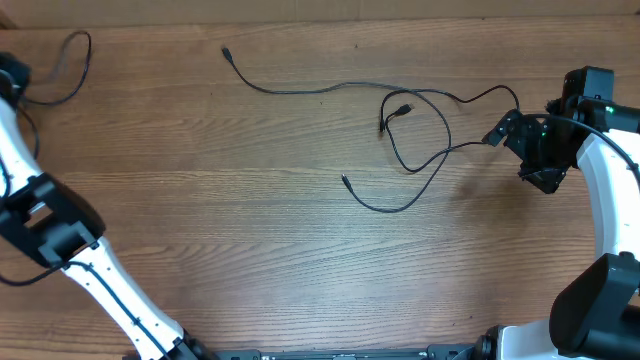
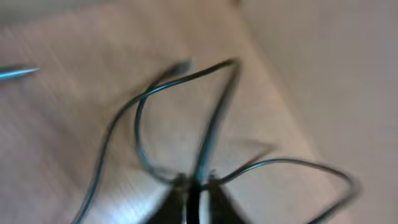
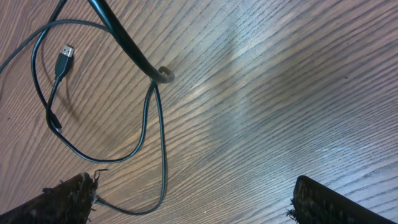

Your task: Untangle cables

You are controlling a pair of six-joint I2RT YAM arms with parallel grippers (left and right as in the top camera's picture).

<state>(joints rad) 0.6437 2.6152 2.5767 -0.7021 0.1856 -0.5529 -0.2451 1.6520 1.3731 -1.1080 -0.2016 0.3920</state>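
Wooden table (image 1: 250, 250), grain running left to right, seen from overhead. A pale surface (image 2: 336, 62) is seen past the table edge in the blurred left wrist view. The cables (image 1: 300, 93) are laid as one long wavy strand across the upper middle, ending in crossed loops with a USB plug (image 3: 64, 56) right of centre. The right gripper (image 3: 202, 208) is held over the table with its fingers spread wide; these loops lie to its left, one strand passing just beside one finger. At the far left, the left gripper (image 2: 194, 193) is opening to let go of a loop of cable (image 2: 214, 121).
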